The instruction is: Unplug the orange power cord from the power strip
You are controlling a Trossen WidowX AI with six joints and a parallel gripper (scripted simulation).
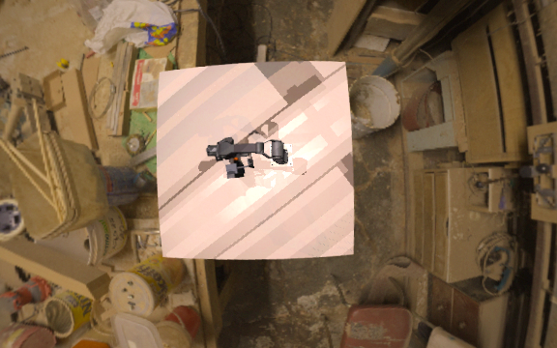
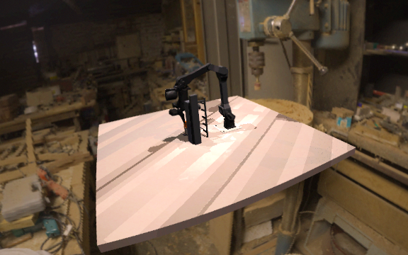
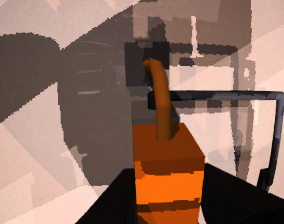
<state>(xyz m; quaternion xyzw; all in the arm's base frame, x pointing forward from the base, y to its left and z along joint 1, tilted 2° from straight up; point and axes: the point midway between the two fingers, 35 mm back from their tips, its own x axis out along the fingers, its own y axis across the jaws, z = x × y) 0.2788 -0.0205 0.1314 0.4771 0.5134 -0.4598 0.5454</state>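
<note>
The orange plug fills the lower middle of the wrist view. Its orange cord rises from the plug's end and bends toward a small dark square block. My gripper is shut on the plug, with one black finger against each side. A tall dark block, seemingly the power strip, stands upright close beside the gripper. Whether the plug's prongs are in a socket is hidden.
A thin black frame stands beside the tall block, close to the right of the plug in the wrist view. The arm's base stands on a white plate. Shadows cross the table.
</note>
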